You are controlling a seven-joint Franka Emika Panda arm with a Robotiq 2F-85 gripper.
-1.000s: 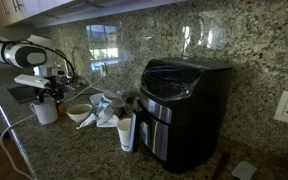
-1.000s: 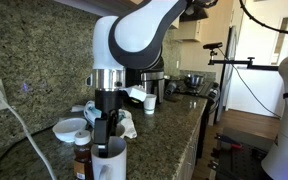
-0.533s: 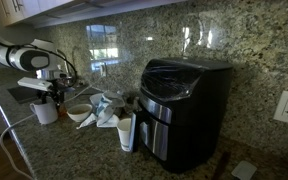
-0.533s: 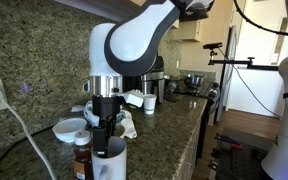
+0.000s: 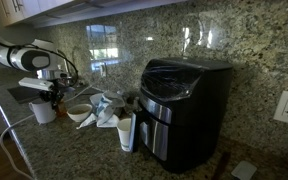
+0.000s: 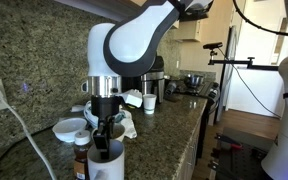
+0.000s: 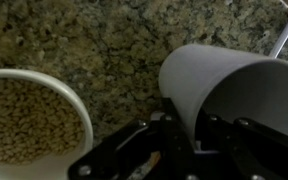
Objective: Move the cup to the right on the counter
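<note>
The cup (image 5: 43,112) is a plain white mug at the end of the speckled counter (image 5: 54,145); it also shows low in the frame as the cup (image 6: 109,162). My gripper (image 5: 50,98) comes down onto it from above. In the wrist view the cup (image 7: 229,85) fills the right side, and its wall runs down between the dark fingers (image 7: 144,140). My gripper (image 7: 184,132) is closing on that wall, one finger inside the mug and one outside. The handle shows at the mug's side.
A shallow white bowl (image 7: 29,125) holding pale grains sits right beside the cup, also seen as the bowl (image 5: 79,113). Further along stand a slim white container (image 5: 126,130) and a black appliance (image 5: 184,105). A brown bottle (image 6: 81,160) stands next to the cup.
The jaws are closing from wide open onto the cup's wall. The arm has shifted slightly; the cup stays at about the same spot.
</note>
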